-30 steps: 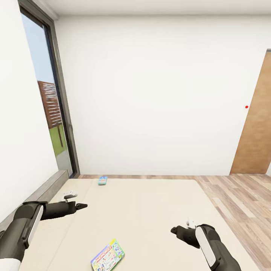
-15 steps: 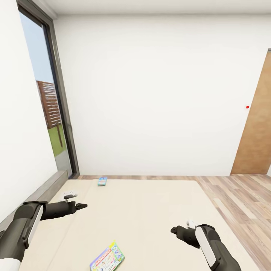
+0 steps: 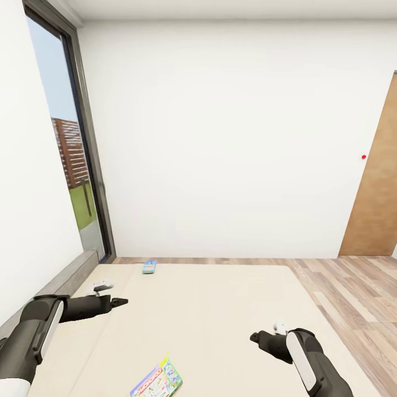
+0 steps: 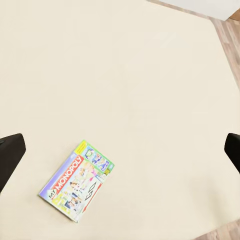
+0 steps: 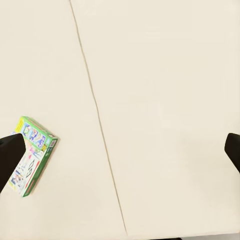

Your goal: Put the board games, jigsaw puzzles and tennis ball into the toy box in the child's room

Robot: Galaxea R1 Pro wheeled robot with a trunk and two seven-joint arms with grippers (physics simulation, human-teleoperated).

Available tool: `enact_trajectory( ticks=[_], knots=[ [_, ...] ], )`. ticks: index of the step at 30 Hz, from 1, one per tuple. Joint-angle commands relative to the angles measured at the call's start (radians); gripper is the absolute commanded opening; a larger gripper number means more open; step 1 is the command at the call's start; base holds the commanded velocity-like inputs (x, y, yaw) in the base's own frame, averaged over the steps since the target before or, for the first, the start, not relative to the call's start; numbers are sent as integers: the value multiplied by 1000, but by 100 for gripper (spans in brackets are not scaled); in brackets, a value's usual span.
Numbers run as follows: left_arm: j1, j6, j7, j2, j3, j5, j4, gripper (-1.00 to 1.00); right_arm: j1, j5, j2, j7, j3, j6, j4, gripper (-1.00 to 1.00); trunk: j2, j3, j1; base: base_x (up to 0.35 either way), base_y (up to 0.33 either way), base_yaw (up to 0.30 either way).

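A white and green Monopoly board game [image 3: 157, 381] lies flat on the beige bed [image 3: 220, 309], near its front edge. It also appears in the left wrist view [image 4: 77, 181] and in the right wrist view [image 5: 31, 154]. A smaller blue board game [image 3: 149, 266] lies at the bed's far edge. My left gripper [image 3: 119, 301] hovers open over the mattress to the left, with its dark fingers [image 4: 10, 155] spread wide. Held above the bed at the right, my right gripper [image 3: 255, 336] is open and empty. The table, toy box, jigsaw puzzles and tennis ball are out of view.
A low grey headboard [image 3: 60, 282] runs along the bed's left side below a tall window [image 3: 71, 165]. Wooden floor [image 3: 353, 292] lies to the right of the bed. A brown door [image 3: 377, 198] stands at the far right, with a small red knob [image 3: 363, 156] beside it.
The whole head view has shifted slightly, so the Monopoly box sits lower in the picture. Both arms hold the same pose and both games lie where they were.
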Motion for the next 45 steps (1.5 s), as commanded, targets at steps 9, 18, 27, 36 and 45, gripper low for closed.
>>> enact_trajectory(
  ticks=[9,18,27,36,45],
  knots=[
    [-1,4,-8,0,1,-9,0,100,0,-11,0,-9,0,3,-1,100,-1,-1,0,30,4,0],
    [-1,4,-7,0,1,-10,0,100,0,-11,0,-9,0,3,-1,100,-1,-1,0,104,28,0],
    [-1,5,-7,-1,1,-10,0,100,0,-11,0,-10,0,3,-1,100,-1,-1,0,23,6,0],
    [-1,5,-6,-2,1,-10,0,100,0,-9,0,-10,-2,4,-1,100,-1,-1,0,3,1,0],
    [-1,4,-3,-6,-2,-10,0,100,0,-12,-1,-9,-3,6,-1,100,-1,-1,0,0,0,0]
  ],
)
